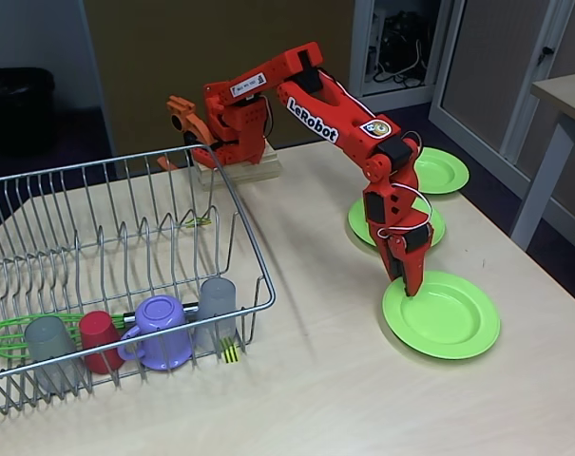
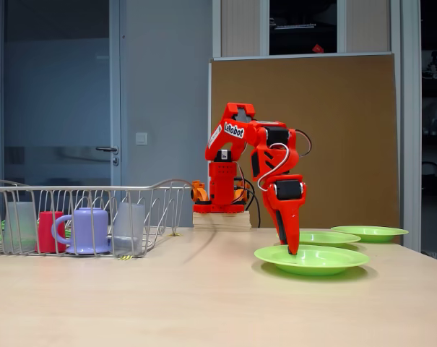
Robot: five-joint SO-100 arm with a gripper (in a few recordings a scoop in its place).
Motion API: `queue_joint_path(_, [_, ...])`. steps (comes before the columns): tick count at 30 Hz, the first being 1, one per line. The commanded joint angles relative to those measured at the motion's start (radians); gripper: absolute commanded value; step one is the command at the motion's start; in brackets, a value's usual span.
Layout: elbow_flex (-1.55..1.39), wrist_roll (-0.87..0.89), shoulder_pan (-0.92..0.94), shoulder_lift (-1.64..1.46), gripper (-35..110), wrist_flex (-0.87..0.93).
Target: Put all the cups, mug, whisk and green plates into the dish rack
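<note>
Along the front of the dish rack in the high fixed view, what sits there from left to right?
Grey cup → red cup → purple mug → second grey cup, all inside the dish rack. The green whisk overlaps the left cup, so it is left out.

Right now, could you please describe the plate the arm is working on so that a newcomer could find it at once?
Start at the dish rack and look across the table to the three green plates on its right in a fixed view. It is the nearest plate, closest to the table's front edge. Unlike the other two plates, the red gripper touches its rim.
</note>
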State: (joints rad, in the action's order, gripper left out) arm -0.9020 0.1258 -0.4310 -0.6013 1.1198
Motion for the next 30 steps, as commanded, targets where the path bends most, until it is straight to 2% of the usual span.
queue_joint_path(1, [0.114, 0.014, -0.008, -0.021, 0, 0.156])
queue_joint_path(12, [0.601, 0.005, -0.023, -0.052, 0, 0.477])
queue_joint_path(30, [0.693, -0.152, 0.037, -0.279, 0, 0.551])
